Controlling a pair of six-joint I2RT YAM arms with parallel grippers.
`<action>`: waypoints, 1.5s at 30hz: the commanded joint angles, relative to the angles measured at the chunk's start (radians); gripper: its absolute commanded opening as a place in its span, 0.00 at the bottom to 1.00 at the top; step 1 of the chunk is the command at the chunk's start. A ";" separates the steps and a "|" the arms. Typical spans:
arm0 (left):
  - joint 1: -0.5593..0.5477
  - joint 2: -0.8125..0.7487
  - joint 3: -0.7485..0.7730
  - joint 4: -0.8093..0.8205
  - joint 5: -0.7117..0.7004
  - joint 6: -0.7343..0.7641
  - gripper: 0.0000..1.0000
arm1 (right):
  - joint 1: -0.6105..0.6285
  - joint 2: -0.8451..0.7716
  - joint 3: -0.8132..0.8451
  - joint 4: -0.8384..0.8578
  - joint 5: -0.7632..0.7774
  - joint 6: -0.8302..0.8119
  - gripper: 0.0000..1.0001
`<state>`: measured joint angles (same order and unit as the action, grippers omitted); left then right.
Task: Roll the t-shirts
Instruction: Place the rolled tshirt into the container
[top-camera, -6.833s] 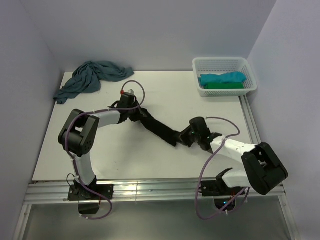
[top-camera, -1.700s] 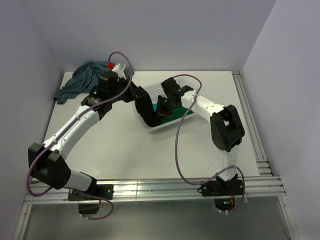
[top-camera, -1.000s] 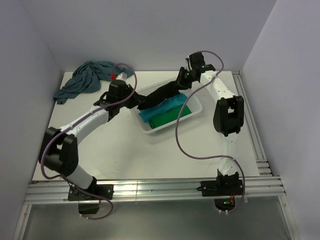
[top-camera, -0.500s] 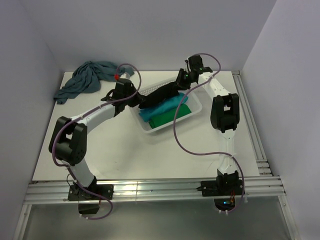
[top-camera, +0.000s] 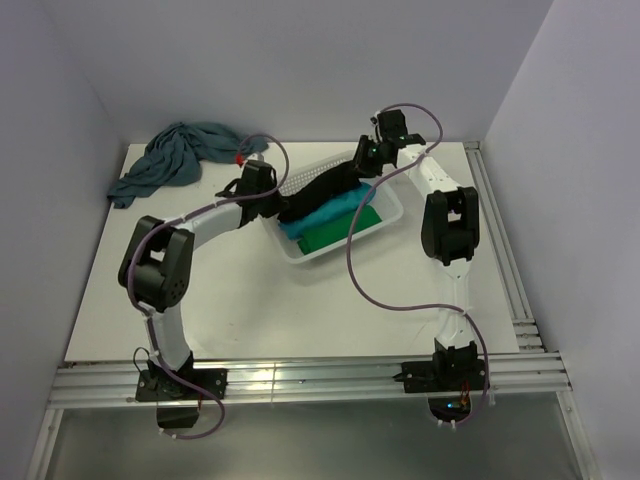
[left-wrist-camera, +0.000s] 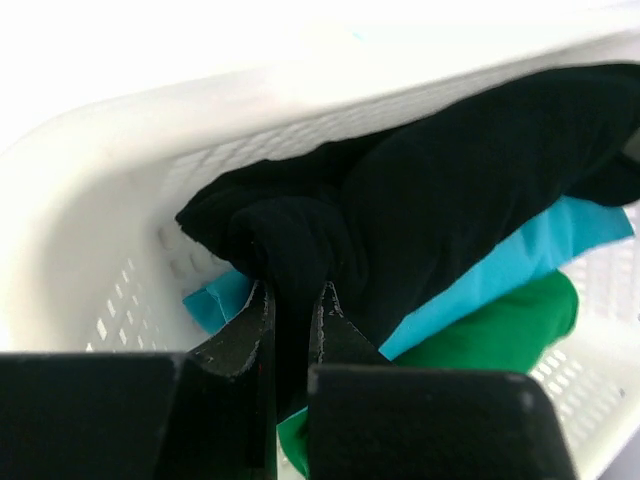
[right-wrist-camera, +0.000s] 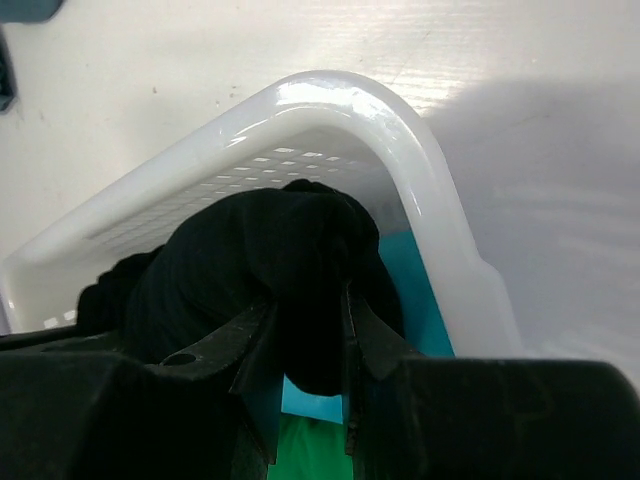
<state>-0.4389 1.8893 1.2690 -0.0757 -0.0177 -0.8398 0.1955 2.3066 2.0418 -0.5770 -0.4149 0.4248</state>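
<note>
A rolled black t-shirt (top-camera: 322, 186) lies along the white mesh basket (top-camera: 312, 253), over a turquoise t-shirt (top-camera: 325, 213) and a green t-shirt (top-camera: 340, 230). My left gripper (top-camera: 283, 208) is shut on the roll's left end (left-wrist-camera: 300, 235). My right gripper (top-camera: 362, 162) is shut on its right end (right-wrist-camera: 305, 250). The turquoise (left-wrist-camera: 500, 270) and green (left-wrist-camera: 500, 320) shirts show under the roll in the left wrist view. A dusty grey-teal t-shirt (top-camera: 175, 158) lies crumpled at the table's far left corner.
The basket stands slanted at the middle back of the table, its rim (right-wrist-camera: 420, 170) close to my right fingers and its wall (left-wrist-camera: 120, 180) close to my left. Walls stand behind and on both sides. A metal rail (top-camera: 300, 385) runs along the near edge.
Both grippers carried the black roll from the table's middle up into the basket, which now stands mid-table instead of at the far right. In the last half second the left arm drew closer in.
</note>
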 joint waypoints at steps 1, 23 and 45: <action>-0.004 0.043 0.056 -0.087 -0.085 -0.004 0.00 | 0.008 -0.022 0.008 0.032 0.031 -0.053 0.00; -0.009 0.172 0.282 -0.368 -0.318 -0.090 0.01 | 0.133 -0.082 -0.140 0.083 0.448 -0.251 0.00; -0.049 0.175 0.305 -0.361 -0.324 -0.074 0.00 | 0.101 -0.124 -0.083 0.065 0.446 -0.202 0.46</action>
<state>-0.4816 2.0418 1.5448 -0.4091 -0.3164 -0.9257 0.3206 2.2612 1.9427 -0.5129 0.0097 0.2096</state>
